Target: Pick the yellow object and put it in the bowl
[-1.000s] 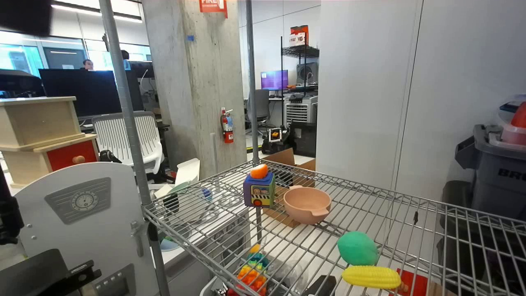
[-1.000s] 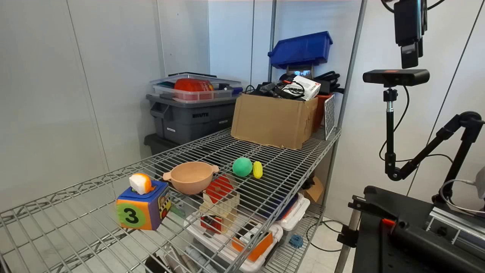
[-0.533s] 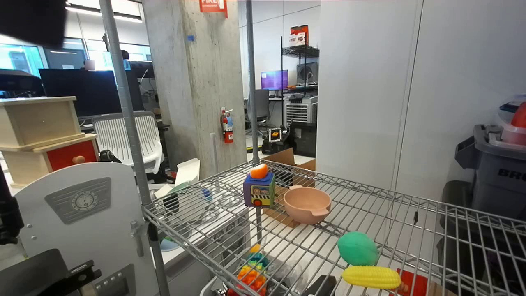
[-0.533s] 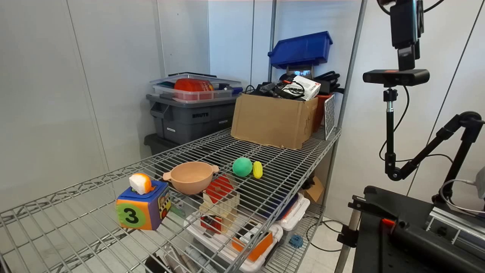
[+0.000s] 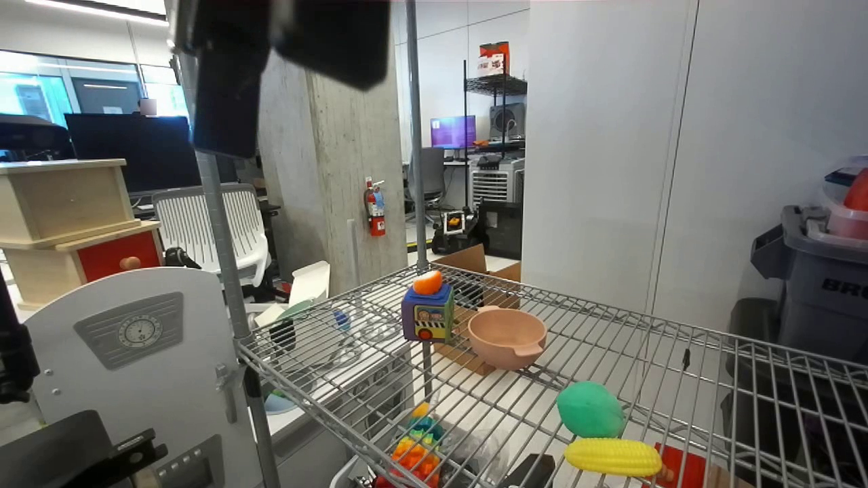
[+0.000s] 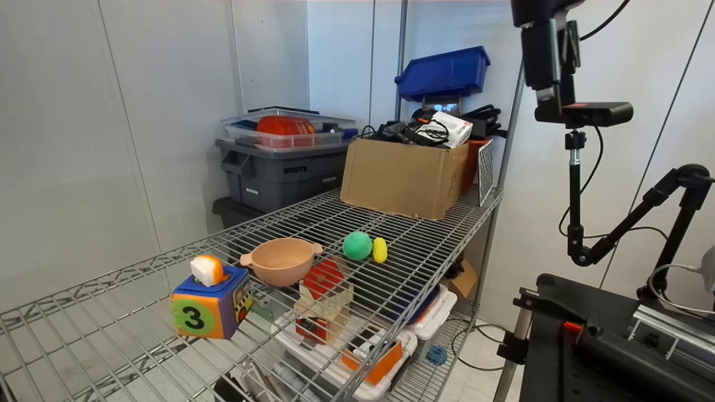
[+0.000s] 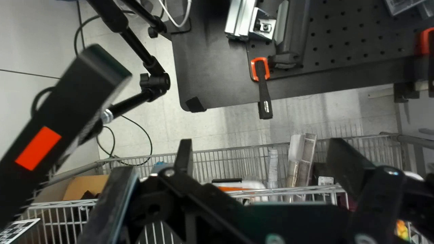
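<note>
The yellow object (image 5: 612,457) is ridged like an ear of corn and lies on the wire shelf (image 5: 475,407) beside the green ball (image 5: 590,409). It also shows in an exterior view (image 6: 380,250). The bowl (image 5: 507,339) is peach, round, with two small handles. It stands upright on the shelf, also seen in an exterior view (image 6: 282,268), and looks empty. My gripper (image 7: 265,156) is open with nothing between its fingers. In an exterior view my gripper (image 6: 558,95) hangs high in the air off the shelf's side. The wrist view shows neither yellow object nor bowl.
A soft number block (image 6: 204,312) with an orange and white piece on top stands beside the bowl. A cardboard box (image 6: 402,176) sits on the shelf's far end. A camera on a stand (image 6: 600,114) is near my gripper. Metal posts (image 5: 217,237) rise from shelf corners.
My gripper has moved left and slightly down in an exterior view, and rightward into the frame from the top left in the other exterior view. The shelf objects have not moved.
</note>
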`<state>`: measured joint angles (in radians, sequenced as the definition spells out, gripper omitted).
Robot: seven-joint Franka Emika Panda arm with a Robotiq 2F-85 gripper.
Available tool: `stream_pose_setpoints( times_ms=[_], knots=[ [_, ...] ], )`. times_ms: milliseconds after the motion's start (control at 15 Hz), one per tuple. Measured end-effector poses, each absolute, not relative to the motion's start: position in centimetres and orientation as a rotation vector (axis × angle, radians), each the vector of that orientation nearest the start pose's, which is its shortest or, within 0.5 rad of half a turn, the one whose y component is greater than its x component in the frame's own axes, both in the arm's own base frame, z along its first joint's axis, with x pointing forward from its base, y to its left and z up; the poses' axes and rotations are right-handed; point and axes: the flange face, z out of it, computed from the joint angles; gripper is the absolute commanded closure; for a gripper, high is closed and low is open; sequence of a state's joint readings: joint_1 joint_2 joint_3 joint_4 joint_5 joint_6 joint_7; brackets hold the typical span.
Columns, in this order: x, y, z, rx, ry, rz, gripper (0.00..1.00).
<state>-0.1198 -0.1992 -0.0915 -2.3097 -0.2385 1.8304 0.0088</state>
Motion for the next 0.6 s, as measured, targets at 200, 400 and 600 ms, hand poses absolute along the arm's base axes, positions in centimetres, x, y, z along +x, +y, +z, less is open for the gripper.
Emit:
stream_pose_setpoints(
  times_ms=[200, 400, 600],
  knots=[
    [47.3, -9.2, 38.8, -3.204, 0.277, 0.475, 0.0],
    [52.5, -7.1, 35.5, -3.142, 0.391, 0.503, 0.0],
    [57.5, -6.8, 31.5, -3.091, 0.532, 0.54, 0.0]
  ],
)
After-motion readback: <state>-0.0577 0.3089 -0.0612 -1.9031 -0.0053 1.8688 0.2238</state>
